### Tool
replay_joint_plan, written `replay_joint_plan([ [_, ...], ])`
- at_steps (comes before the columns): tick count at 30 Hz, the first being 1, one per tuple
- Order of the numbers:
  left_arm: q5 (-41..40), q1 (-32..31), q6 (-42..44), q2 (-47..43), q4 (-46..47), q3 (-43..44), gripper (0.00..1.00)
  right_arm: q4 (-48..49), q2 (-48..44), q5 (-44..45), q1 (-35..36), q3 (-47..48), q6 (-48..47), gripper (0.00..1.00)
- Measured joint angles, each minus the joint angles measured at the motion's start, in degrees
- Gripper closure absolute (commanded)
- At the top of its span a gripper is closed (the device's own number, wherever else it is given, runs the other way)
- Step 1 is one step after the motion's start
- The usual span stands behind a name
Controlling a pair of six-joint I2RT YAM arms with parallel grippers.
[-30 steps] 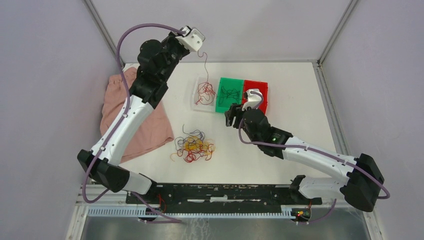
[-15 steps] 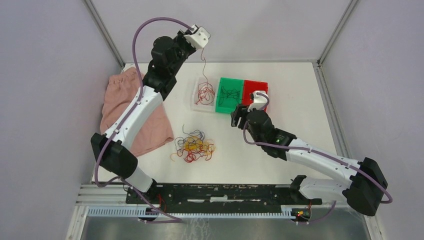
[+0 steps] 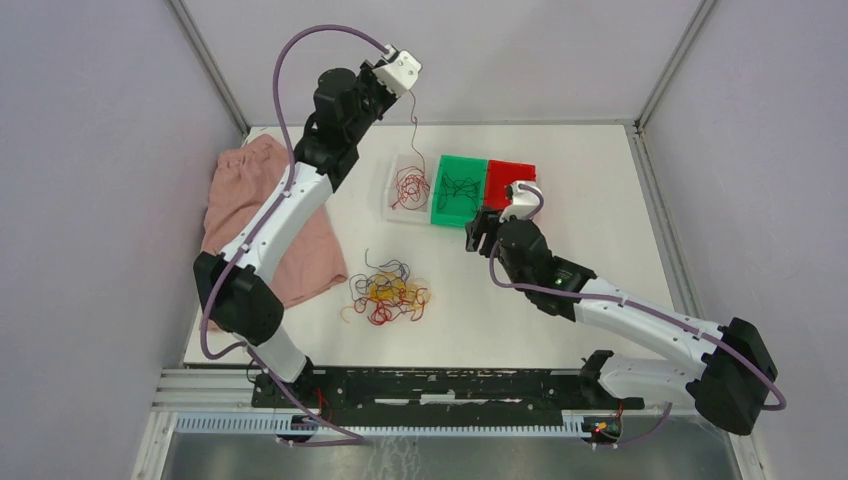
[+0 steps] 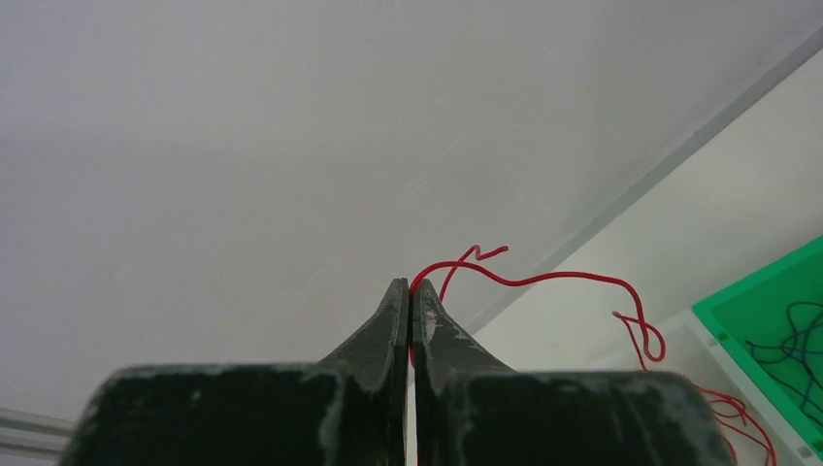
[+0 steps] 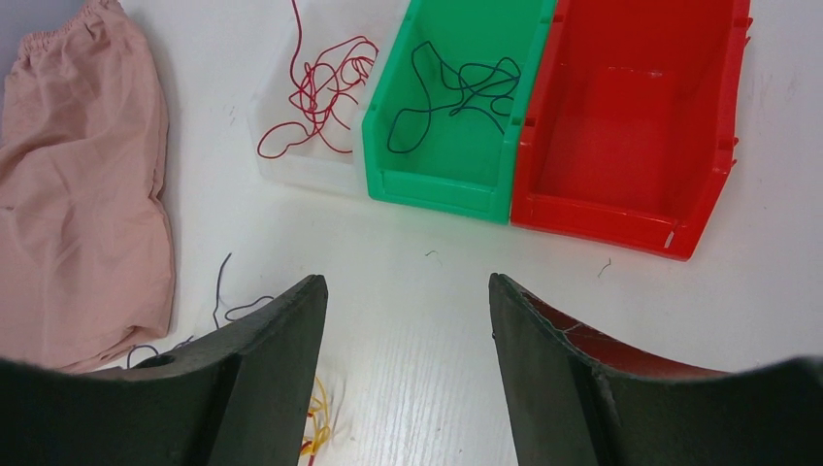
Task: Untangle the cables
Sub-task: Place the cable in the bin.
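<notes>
Left claw (image 4: 411, 287): pinched on red cable (image 4: 543, 282), seen at the wrist and from above; cable trails to clear tray (image 3: 392, 206).
Right claw (image 5: 406, 283): wide, facing green bin (image 5: 437, 186).
Cable tangle (image 3: 385, 293): mid-bench (image 3: 590, 185), bare surface to its right.

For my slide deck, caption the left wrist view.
Left gripper shut on a red wire that trails into the clear tray.

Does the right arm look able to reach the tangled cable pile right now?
Probably yes: the right gripper hovers with jaws open, empty, and only bare table lies between it and the cable pile.
</notes>
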Motion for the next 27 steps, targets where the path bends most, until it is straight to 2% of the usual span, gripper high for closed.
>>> replay_joint_plan([
  [13,2.4,2.2,-3.7,7.5,-12.2,0.8,0.97,-1.2,-1.9,0.0,-1.4,-0.7,0.4,0.32],
  [22,3.1,5.6,-4.0,11.5,-15.6,1.5,0.97,-2.3,-2.7,0.0,-2.5,-2.1,1.2,0.32],
  [27,5.7,4.8,-4.1,11.4,-16.3,0.9,0.97,-2.5,-2.7,-0.3,-3.2,-2.2,1.7,0.32],
])
